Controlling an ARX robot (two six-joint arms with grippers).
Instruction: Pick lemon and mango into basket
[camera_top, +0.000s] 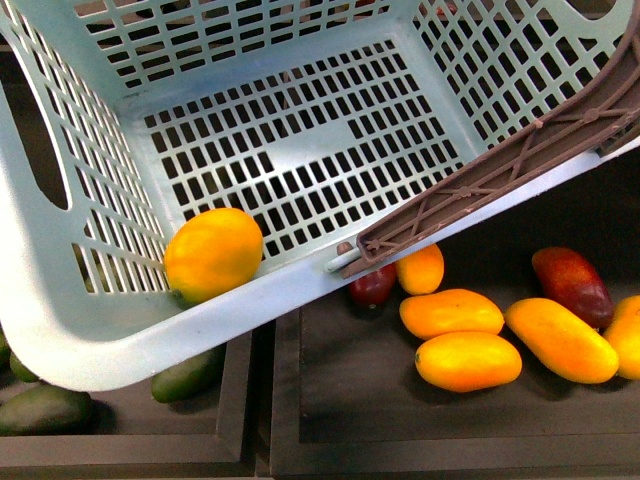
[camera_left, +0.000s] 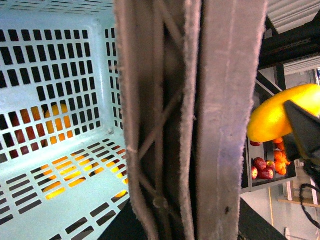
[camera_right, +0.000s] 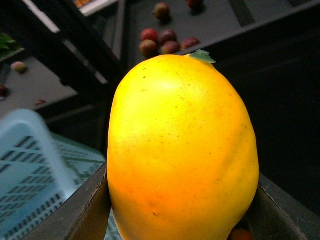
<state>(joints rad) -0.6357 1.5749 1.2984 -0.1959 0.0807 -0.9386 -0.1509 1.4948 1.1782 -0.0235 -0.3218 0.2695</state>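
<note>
The light blue-green basket (camera_top: 100, 340) hangs tilted over the fruit shelves and fills most of the front view. The yellow lemon (camera_top: 213, 253) lies inside it, against the low wall. My left gripper (camera_left: 187, 225) is shut on the basket's brown handle (camera_left: 200, 120), which fills the middle of the left wrist view. My right gripper (camera_right: 182, 215) is shut on the orange-yellow mango (camera_right: 182, 150), one dark finger (camera_right: 90, 210) on each side. The left wrist view shows that mango (camera_left: 277, 117) in the air beside the handle, outside the basket. Neither gripper shows in the front view.
Under the basket, a dark tray (camera_top: 340, 420) holds five more orange-yellow mangoes (camera_top: 468, 360), a dark red mango (camera_top: 572, 283) and a small red fruit (camera_top: 372, 286). Green avocados (camera_top: 45, 408) lie in the left tray. Shelves of red fruit (camera_right: 165, 42) stand farther off.
</note>
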